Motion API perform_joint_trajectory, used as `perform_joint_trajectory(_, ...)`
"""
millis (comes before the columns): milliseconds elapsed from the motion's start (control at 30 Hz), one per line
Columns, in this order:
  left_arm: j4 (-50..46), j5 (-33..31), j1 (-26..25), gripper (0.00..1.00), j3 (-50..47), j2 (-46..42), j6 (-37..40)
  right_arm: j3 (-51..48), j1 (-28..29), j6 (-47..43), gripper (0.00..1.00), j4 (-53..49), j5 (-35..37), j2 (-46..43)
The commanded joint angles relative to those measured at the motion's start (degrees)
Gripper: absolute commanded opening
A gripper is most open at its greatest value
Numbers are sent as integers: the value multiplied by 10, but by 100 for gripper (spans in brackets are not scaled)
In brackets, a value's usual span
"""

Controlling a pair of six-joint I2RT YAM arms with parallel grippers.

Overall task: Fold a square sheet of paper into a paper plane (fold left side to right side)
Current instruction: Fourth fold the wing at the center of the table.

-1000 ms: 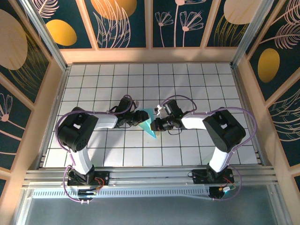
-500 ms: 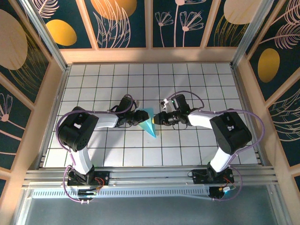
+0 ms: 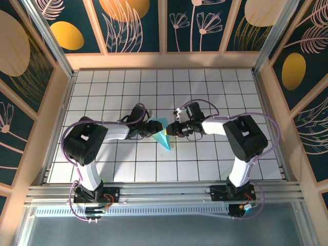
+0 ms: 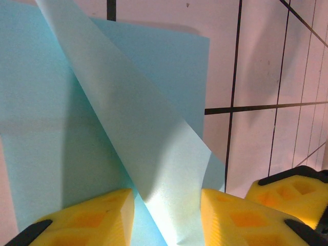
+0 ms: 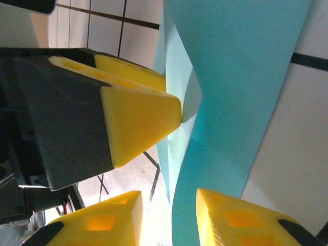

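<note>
The square sheet of paper (image 3: 164,136) lies mid-counter (image 3: 215,92), between the two arms. It is already folded down to a smaller tapered shape. The first creases look made, but it is no narrow dart yet. The left wrist view shows one flap (image 4: 143,138) standing up off the layer beneath rather than pressed flat. By my reading that fold has to be laid over and creased, and the later wing folds are left to do.

From above, the paper's long axis runs from far to near and leans a little to the right. Its wide end is at the far side, and its point aims toward the arm bases.

The left gripper (image 3: 152,128) meets the paper from the left and the right gripper (image 3: 173,130) from the right. Each has its jaws apart, straddling a loose curl of the sheet rather than pinching it flat.
</note>
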Motion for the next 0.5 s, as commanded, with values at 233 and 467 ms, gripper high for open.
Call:
perform_joint_trajectory(233, -33, -24, 0, 39, 1, 23, 15, 22, 5, -15, 25, -13, -8, 24)
perform_joint_trajectory(467, -32, -24, 0, 39, 0, 23, 16, 24, 5, -14, 23, -12, -10, 29)
